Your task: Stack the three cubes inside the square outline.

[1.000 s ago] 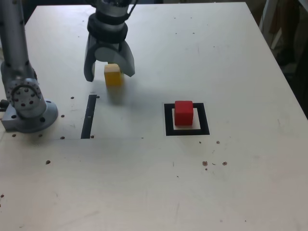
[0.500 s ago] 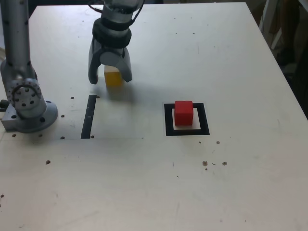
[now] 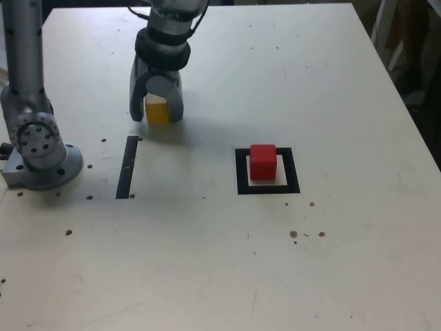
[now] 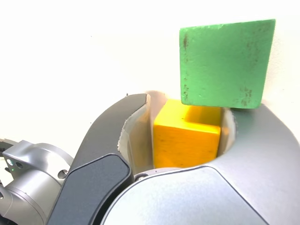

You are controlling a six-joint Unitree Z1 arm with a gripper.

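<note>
My gripper [image 3: 157, 116] is down on the table at the back of the exterior view's left, with a finger on each side of the yellow cube [image 3: 157, 110]. In the wrist view the yellow cube [image 4: 187, 138] sits tight between the pale pads of the fingers [image 4: 108, 136]. The green cube [image 4: 225, 63] lies on the table just beyond it; the exterior view hides it behind the gripper. The red cube [image 3: 262, 161] stands alone inside the black square outline [image 3: 241, 172], well off to the exterior view's right of the gripper.
A narrow black strip [image 3: 127, 167] lies on the table just in front of the gripper. The arm's grey base [image 3: 41, 148] stands at the exterior view's left edge. Small dark specks dot the pale tabletop [image 3: 331, 89].
The jaws have closed in from wide open to snug against the yellow cube's sides. The gripper has also settled slightly lower over it. The red cube has not moved.
</note>
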